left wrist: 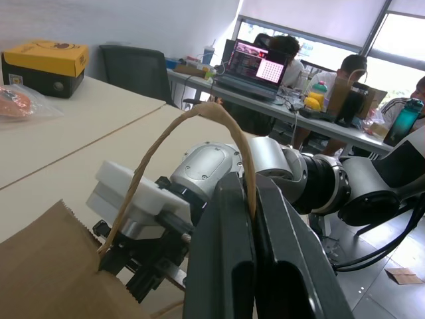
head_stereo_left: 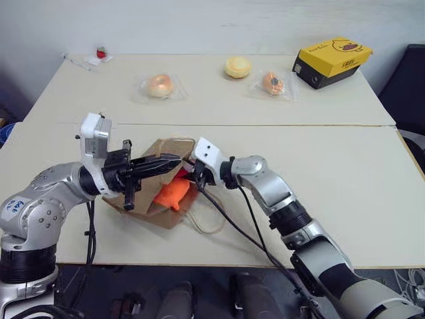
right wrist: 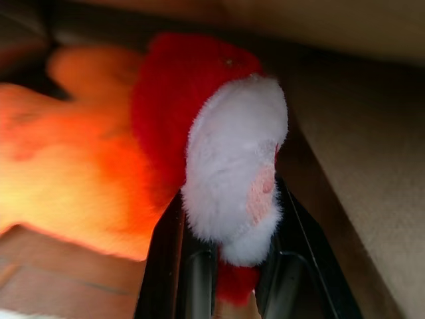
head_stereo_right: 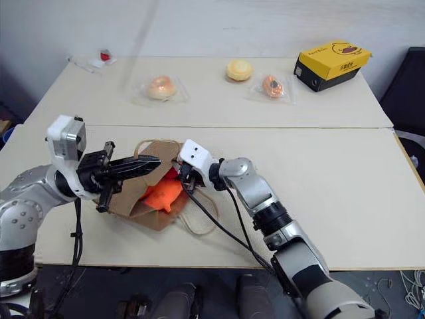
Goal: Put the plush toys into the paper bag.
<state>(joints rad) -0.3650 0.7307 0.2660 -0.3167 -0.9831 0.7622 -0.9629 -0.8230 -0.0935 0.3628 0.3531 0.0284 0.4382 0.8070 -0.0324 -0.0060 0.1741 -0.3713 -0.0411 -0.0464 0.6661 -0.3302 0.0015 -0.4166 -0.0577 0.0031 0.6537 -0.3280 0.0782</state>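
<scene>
The brown paper bag (head_stereo_left: 141, 205) lies on its side on the near table with its mouth facing right. My left gripper (head_stereo_left: 174, 159) is shut on the bag's paper handle (left wrist: 199, 113) and holds the mouth up. The orange plush toy (head_stereo_left: 172, 193) lies inside the bag. My right gripper (right wrist: 229, 219) is at the bag's mouth, shut on the small red plush toy (right wrist: 226, 133) with the white patch. This toy sits just above the orange plush toy (right wrist: 80, 153), between the brown walls (right wrist: 358, 146).
On the far table stand a yellow-and-black box (head_stereo_left: 332, 61), two plastic-wrapped buns (head_stereo_left: 160, 85) (head_stereo_left: 273, 83), a bare bun (head_stereo_left: 238, 66) and a small red item (head_stereo_left: 101, 53) at the far left. People sit at desks to the right.
</scene>
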